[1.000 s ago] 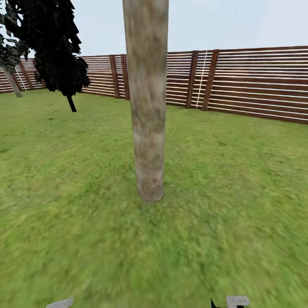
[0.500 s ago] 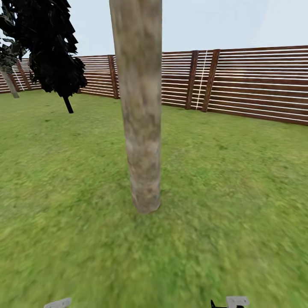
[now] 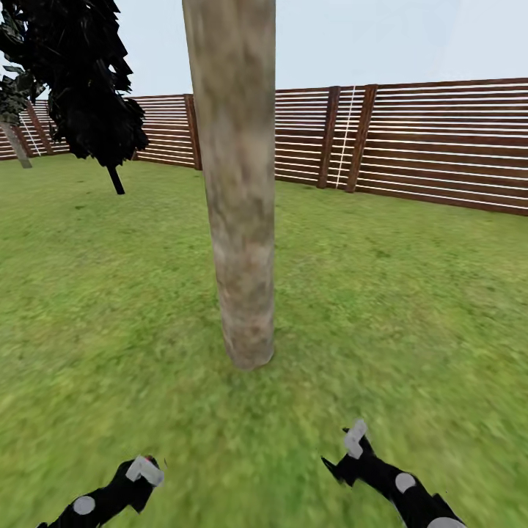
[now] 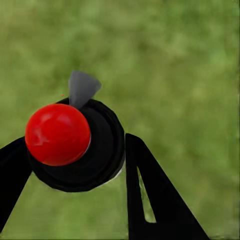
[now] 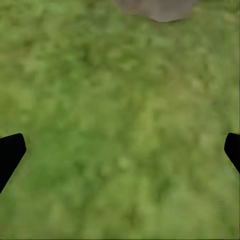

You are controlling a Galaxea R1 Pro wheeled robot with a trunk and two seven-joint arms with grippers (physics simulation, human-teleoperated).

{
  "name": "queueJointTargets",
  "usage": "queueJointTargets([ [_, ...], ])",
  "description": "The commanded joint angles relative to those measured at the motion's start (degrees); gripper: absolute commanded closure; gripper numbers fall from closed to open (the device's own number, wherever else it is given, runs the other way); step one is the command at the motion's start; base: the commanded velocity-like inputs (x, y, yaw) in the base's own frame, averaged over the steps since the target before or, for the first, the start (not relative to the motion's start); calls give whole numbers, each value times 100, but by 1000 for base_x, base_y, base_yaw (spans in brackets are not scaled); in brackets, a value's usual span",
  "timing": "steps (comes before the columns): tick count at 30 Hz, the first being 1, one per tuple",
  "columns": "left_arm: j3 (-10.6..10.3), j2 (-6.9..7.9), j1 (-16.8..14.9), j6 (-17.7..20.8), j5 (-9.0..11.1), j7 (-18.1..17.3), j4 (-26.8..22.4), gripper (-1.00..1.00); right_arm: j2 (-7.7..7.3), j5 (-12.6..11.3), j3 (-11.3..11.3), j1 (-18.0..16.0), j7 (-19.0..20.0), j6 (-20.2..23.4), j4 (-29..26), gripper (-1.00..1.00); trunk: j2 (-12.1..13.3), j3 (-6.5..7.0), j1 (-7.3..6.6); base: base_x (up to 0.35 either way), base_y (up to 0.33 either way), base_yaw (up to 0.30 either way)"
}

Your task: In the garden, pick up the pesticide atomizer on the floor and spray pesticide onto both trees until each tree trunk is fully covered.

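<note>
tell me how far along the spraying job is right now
Done: the pesticide atomizer is picked up, clamped in the left end effector, and the robot faces a tree trunk. In hand: both arms are up; the right end effector is open and empty. Left: no white specks on this trunk, so spraying remains.

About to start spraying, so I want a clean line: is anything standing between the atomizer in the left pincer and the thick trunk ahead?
Nothing visible does. The left pincer grips the atomizer, and bare lawn lies between it and the tree trunk. The right pincer sits off to the side.
</note>
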Motion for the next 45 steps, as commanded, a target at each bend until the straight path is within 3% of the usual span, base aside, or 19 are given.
queueJointTargets([
  [1,47,6,-170,181,-407,-517,-103,100,4,44,102,-87,453,-8,-206,-100,-2,-6,-1,0,0,0],
  [2,46,8,-265,289,-621,-756,-153,100,4,45,185,-131,663,18,-328,-100,-2,-6,-1,0,0,0],
  [5,52,9,-597,577,-1606,-1623,-234,100,56,42,742,-325,1434,429,-766,-100,-2,-6,-1,0,0,0],
  [6,57,7,-639,606,-1806,-1846,-241,100,101,40,911,-365,1578,565,-850,-100,-2,-6,-1,0,0,0],
  [8,49,2,-675,620,-1993,-2161,-246,100,313,38,1084,-400,1700,692,-922,-100,-2,-6,-1,0,0,0],
  [11,33,-32,-674,617,-2047,-2372,-247,100,476,38,1132,-408,1737,727,-931,-100,-2,-6,-1,0,0,0],
  [12,-173,-93,-674,617,-2041,-2411,-252,100,751,53,1219,-409,1749,737,-924,100,-2,-6,-1,0,0,0],
  [13,-279,-104,-674,624,-2035,-2412,-254,100,781,52,1321,-409,1748,738,-927,100,-2,-6,-1,0,0,0],
  [14,-414,-245,-682,628,-2035,-2414,-305,100,883,42,1736,-409,1748,738,-934,100,-2,-6,-1,0,0,0],
  [17,-444,-446,-683,626,-2055,-2414,-334,100,1048,43,1971,-409,1742,738,-937,100,-2,-6,-1,0,0,0],
  [20,-632,-632,-690,643,-2233,-2407,-343,100,1127,32,2175,-417,1748,738,-947,100,-2,-6,-1,0,0,0],
  [23,-675,-850,-714,653,-2320,-2405,-405,100,1127,30,2211,-432,1750,733,-947,100,-2,-6,-1,0,0,0],
  [24,-677,-918,-723,716,-2454,-2405,-517,100,1127,29,2216,-434,1750,731,-943,100,-2,-6,-1,0,0,0],
  [28,-676,-1070,-727,898,-2644,-2393,-736,100,1127,29,2234,-438,1750,729,-913,100,-2,-6,-1,0,0,0],
  [34,-667,-1152,-727,924,-2653,-2296,-900,100,1127,29,2235,-440,1750,729,-902,100,-2,-6,-1,0,0,0],
  [45,-641,-1528,-687,924,-2628,-1518,-898,100,1127,29,2236,-443,1750,729,-929,100,-2,-6,-1,0,0,0],
])
